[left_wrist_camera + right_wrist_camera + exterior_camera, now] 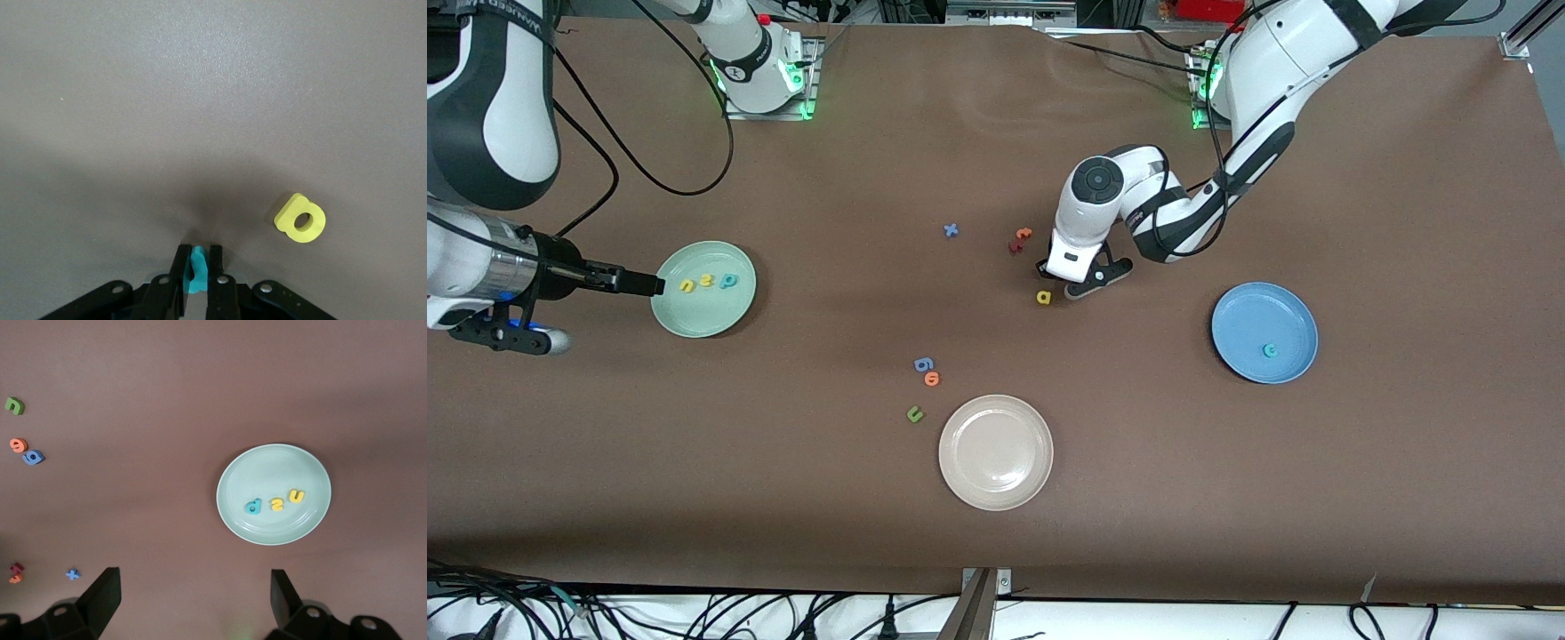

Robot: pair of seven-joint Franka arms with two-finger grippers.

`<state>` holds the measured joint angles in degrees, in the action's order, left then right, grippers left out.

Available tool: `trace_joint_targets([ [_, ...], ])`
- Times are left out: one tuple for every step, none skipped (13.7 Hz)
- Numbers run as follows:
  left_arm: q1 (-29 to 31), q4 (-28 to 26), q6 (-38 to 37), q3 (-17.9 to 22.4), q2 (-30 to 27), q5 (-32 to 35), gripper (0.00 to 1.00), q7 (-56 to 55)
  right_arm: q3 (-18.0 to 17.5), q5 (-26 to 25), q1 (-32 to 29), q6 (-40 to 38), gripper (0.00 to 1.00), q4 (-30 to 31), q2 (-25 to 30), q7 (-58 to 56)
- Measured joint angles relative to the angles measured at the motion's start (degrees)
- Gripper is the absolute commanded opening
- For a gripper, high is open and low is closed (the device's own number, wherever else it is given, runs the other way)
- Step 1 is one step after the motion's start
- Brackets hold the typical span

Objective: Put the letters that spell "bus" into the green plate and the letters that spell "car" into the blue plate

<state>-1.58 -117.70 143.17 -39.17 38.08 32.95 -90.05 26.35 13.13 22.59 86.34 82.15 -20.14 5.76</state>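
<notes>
Down at the counter [827,533], the left gripper [197,275] is pinching a teal letter [196,270] in its jaws, just beside the yellow "a" [1043,297]. Meanwhile the right gripper [193,593] is hanging with jaws spread beside the green plate [734,320], which is holding "b", "u", "s". The blue plate [1249,307] is holding the teal "c" [1269,351].
</notes>
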Motion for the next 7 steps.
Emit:
trace_joint_targets([
  [-0.02, 0.01, 0.0, 0.0, 0.0, 0.0, 0.02, -0.28, -0.15, -1.01, 0.37, 0.0, 0.99, -0.14, -0.1, -0.19],
  [-0.04, 0.01, 0.0, 0.0, 0.0, 0.0, 0.0, -0.47, -0.18, -1.84, 0.72, 0.11, 0.99, -0.14, -0.27, -0.93],
  [-0.04, 0.04, 0.0, 0.01, 0.01, 0.0, 0.0, -0.58, -0.18, -2.3, 0.87, 0.38, 0.99, -0.14, -0.42, -2.41],
  [-0.04, 0.23, -0.01, 0.07, 0.02, 0.0, 0.0, -0.66, -0.16, -2.52, 0.86, 0.73, 0.99, -0.14, -0.47, -3.71],
  [0.02, 0.98, -0.7, 0.24, 0.03, 0.0, 0.0, -0.68, -0.07, -2.6, 0.85, 0.85, 0.99, -0.14, -0.46, -4.48],
  [0.15, 2.49, -2.97, 0.36, 0.03, 0.0, 0.0, -0.52, -0.04, -2.65, 0.82, 0.86, 0.99, -0.14, -0.46, -4.79],
  [0.39, 4.66, -6.08, 0.38, 0.02, -0.14, 0.0, 0.3, -0.04, -2.73, 0.82, 0.86, 0.99, -0.14, -0.45, -4.93],
])
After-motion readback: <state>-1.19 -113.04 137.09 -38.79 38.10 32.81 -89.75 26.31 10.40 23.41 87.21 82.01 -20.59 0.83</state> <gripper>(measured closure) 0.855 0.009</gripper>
